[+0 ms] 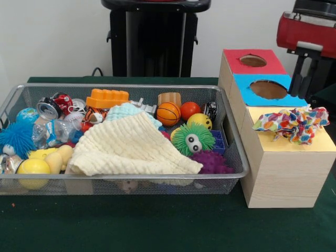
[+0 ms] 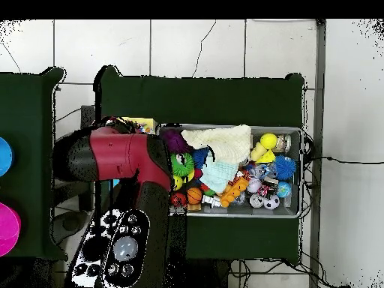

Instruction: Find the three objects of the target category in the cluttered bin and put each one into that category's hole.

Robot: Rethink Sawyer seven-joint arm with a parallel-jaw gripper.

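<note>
Front view: patchwork wad draped over the yellow-topped box, hole hidden beneath; gripper empty, open or closed cannot tell; next, push it through, then search the bin.

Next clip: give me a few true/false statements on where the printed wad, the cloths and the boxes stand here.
1. A printed wad lies on the yellow box top. True.
2. The cream cloth hangs outside the bin. False: it lies inside, over other items.
3. The red-topped box is nearest the front camera. False: it is farthest; the yellow-topped one is nearest.
4. The blue top's hole is uncovered. True.
5. A green googly-eyed ball sits in the bin. True.
</note>
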